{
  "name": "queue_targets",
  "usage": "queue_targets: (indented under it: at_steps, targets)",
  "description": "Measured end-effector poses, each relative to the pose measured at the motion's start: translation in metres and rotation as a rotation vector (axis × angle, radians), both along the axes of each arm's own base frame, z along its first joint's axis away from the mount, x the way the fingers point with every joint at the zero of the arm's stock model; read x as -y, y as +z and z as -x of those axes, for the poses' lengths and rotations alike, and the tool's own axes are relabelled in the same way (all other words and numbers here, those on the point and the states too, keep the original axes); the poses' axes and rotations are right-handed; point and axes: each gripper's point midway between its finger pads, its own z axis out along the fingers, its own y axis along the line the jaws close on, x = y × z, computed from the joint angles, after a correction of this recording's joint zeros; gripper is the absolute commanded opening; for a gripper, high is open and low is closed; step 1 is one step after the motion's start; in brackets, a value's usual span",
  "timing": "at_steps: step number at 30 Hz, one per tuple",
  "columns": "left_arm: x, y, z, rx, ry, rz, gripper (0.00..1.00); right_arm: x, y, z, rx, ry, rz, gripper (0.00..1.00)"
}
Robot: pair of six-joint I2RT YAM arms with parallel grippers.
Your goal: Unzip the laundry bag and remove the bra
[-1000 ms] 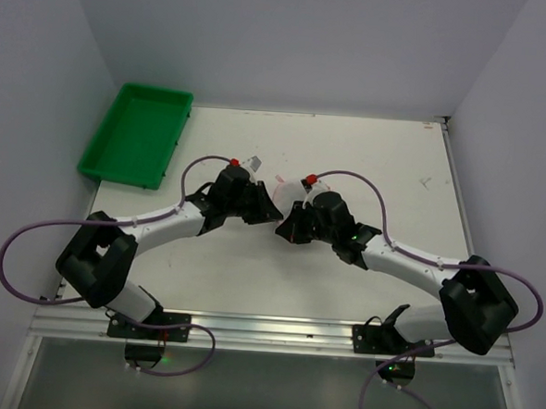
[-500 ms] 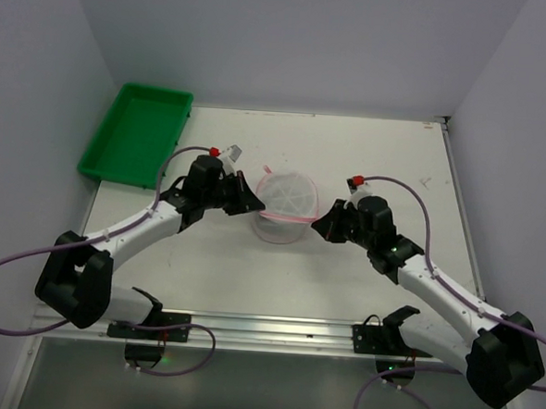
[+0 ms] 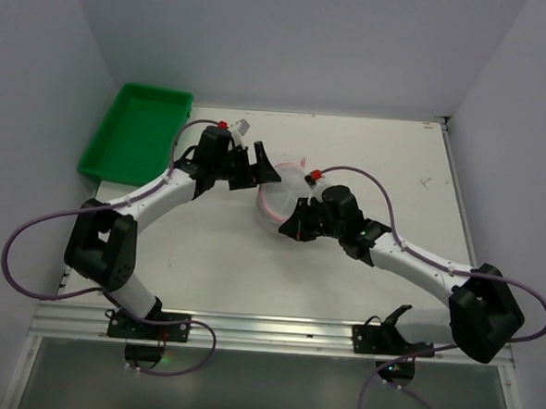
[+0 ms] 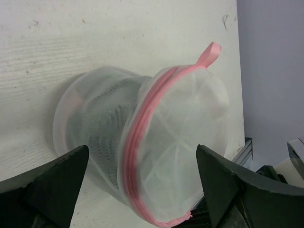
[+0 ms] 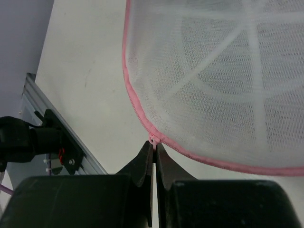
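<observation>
The laundry bag [image 3: 277, 203], a white mesh drum with pink zipper trim [image 4: 140, 142], lies tipped on its side mid-table between the two arms. My left gripper [image 3: 267, 170] is open at the bag's far-left side. In the left wrist view its fingers [image 4: 52, 183] straddle the bag's lower part without gripping. My right gripper [image 5: 154, 145] is at the bag's near rim, shut on the small pink zipper pull [image 5: 152, 140]. A pink hanging loop [image 4: 209, 52] sticks out from the far rim. The bra is hidden; nothing distinct shows through the mesh [image 5: 228, 71].
A green plastic tray [image 3: 134, 131] sits at the table's back left corner. The metal rail [image 3: 275, 330] holding both arm bases runs along the near edge. Purple cables loop off both arms. Grey walls close in the left, right and back.
The left gripper has gone from shut to open and swung to the bag's far-left side. The right arm moved back left to the bag's near rim. The bag now lies tilted.
</observation>
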Motion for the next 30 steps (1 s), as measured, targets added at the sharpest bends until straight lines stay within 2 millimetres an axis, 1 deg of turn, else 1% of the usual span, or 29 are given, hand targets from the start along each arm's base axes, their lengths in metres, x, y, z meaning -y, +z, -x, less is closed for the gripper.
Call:
queue_targets:
  at_steps: [1, 3, 5, 8, 10, 12, 13, 14, 16, 17, 19, 21, 23, 24, 26, 29, 30]
  targets:
    - [-0.001, 0.000, -0.001, -0.008, 0.019, 0.006, 1.00, -0.006, 0.001, -0.003, -0.005, 0.001, -0.011, 0.00]
    - [-0.005, -0.001, 0.001, -0.018, 0.054, 0.016, 1.00, -0.012, 0.003, -0.008, -0.010, -0.006, -0.028, 0.00]
    - [-0.016, -0.008, 0.014, -0.027, 0.105, 0.016, 1.00, -0.018, 0.005, -0.013, -0.013, -0.009, -0.042, 0.00]
    - [-0.031, -0.016, 0.039, -0.059, 0.162, 0.025, 0.98, -0.028, 0.007, -0.018, -0.013, -0.001, -0.052, 0.00]
    - [-0.031, -0.019, 0.050, -0.071, 0.174, 0.038, 0.93, -0.035, 0.007, -0.018, -0.012, 0.013, -0.053, 0.00]
    - [-0.024, -0.022, 0.059, -0.081, 0.161, 0.046, 0.84, -0.042, 0.007, -0.016, -0.013, 0.029, -0.053, 0.00]
    - [-0.017, -0.023, 0.063, -0.086, 0.151, 0.053, 0.79, -0.045, 0.007, -0.014, -0.013, 0.038, -0.052, 0.00]
    - [-0.011, -0.023, 0.067, -0.090, 0.138, 0.059, 0.67, -0.048, 0.006, -0.012, -0.015, 0.046, -0.051, 0.00]
    - [0.001, -0.020, 0.073, -0.090, 0.119, 0.077, 0.51, -0.051, 0.005, -0.009, -0.016, 0.057, -0.049, 0.00]
    - [0.004, -0.018, 0.074, -0.089, 0.116, 0.085, 0.31, -0.052, 0.004, -0.007, -0.018, 0.060, -0.046, 0.00]
    - [0.005, -0.017, 0.071, -0.088, 0.134, 0.093, 0.14, -0.051, 0.004, -0.007, -0.017, 0.056, -0.040, 0.00]
    - [0.003, -0.016, 0.068, -0.082, 0.147, 0.096, 0.00, -0.047, 0.004, -0.009, -0.007, 0.039, -0.024, 0.00]
    - [0.001, -0.016, 0.067, -0.077, 0.155, 0.092, 0.00, -0.039, 0.006, -0.011, 0.014, 0.018, -0.010, 0.00]
    - [0.000, -0.016, 0.067, -0.075, 0.158, 0.092, 0.00, -0.031, 0.006, -0.012, 0.019, 0.003, -0.001, 0.00]
    - [-0.006, -0.015, 0.065, -0.068, 0.171, 0.094, 0.00, -0.008, 0.004, -0.015, 0.022, -0.043, 0.010, 0.00]
    - [-0.019, -0.011, 0.059, -0.044, 0.181, 0.081, 0.00, 0.034, -0.003, -0.023, 0.023, -0.137, 0.035, 0.00]
    - [-0.020, -0.011, 0.060, -0.042, 0.168, 0.075, 0.00, 0.044, -0.003, -0.024, 0.025, -0.158, 0.042, 0.00]
